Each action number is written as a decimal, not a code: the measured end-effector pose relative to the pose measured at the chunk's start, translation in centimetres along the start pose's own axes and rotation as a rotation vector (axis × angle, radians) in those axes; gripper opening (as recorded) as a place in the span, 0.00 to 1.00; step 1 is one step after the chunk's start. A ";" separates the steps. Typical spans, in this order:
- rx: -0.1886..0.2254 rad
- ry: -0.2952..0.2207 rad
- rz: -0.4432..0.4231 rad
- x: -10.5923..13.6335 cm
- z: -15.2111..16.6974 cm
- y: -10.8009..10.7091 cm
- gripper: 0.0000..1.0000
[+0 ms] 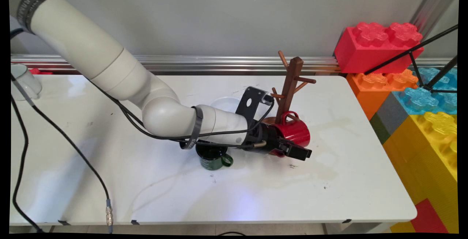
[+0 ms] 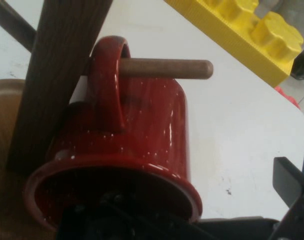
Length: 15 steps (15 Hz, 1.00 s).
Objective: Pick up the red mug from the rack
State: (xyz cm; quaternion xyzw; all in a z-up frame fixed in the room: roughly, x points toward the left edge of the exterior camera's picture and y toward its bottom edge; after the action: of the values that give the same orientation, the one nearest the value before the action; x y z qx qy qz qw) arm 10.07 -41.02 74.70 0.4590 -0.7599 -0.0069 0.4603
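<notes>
One red mug (image 1: 294, 131) is hanging by its handle on a low peg (image 2: 166, 69) of the wooden mug tree (image 1: 289, 89), near the bench's (image 1: 109, 180) far right corner. I am seeing the tool (image 1: 289, 150) pinching its rim, mug axis lying level along the tool.

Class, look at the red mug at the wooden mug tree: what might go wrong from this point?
1. The red mug's handle is looped over a peg of the mug tree; a sideways pull might tip the tree.
2. The green mug stands under the arm's wrist; a low sweep might knock it.
</notes>
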 end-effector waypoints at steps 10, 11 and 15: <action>-0.003 0.024 -0.032 -0.1 0.7 -0.1 0.00; -0.001 0.025 -0.036 -0.1 0.7 -0.1 0.00; 0.013 0.029 -0.052 -0.2 0.6 -0.4 0.00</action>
State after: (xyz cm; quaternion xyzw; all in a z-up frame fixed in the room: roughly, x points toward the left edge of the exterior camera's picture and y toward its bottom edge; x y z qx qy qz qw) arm 9.96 -41.36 74.01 0.4815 -0.7411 -0.0072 0.4679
